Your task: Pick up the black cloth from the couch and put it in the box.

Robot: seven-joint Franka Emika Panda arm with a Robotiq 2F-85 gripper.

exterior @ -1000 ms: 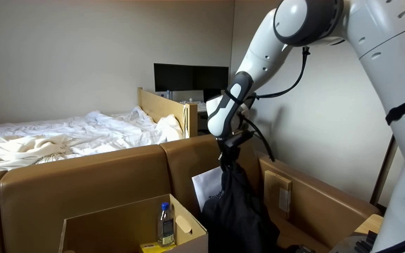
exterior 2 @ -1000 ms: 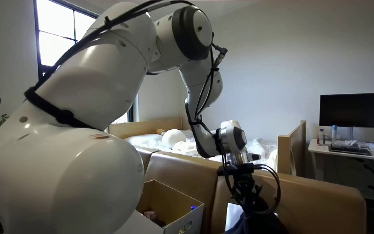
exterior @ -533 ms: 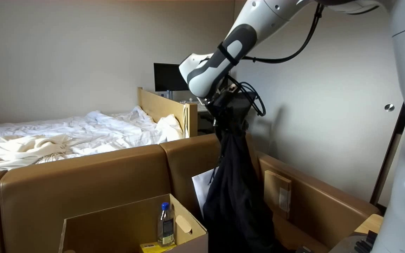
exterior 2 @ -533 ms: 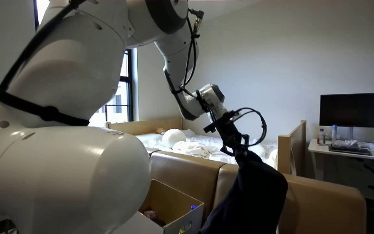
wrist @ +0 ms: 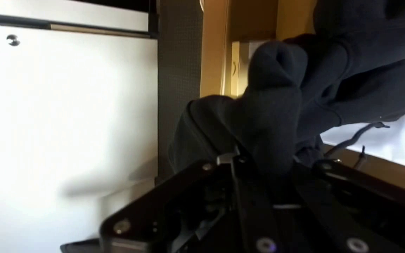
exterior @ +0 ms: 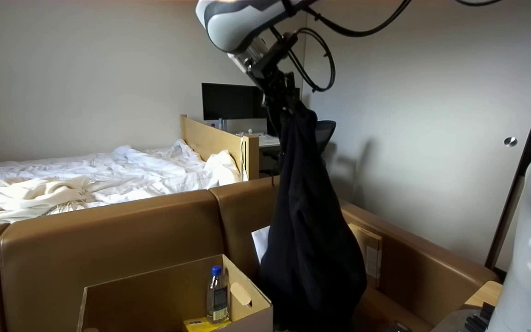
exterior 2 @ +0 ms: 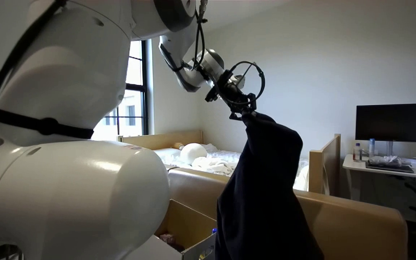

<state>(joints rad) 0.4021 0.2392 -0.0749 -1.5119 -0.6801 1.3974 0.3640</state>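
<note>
Wrist view: claw gripping bunched black cloth.
Black cloth: hangs beneath the claw in both exterior views.
Box: lower than the claw, bottle inside.

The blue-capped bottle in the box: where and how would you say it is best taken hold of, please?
I would grip the bottle just below its blue cap, from above: it stands roughly upright and close to a wall of the box, whose sides would likely hinder a sideways approach. The gripper holds the black cloth and would need freeing first.
</note>
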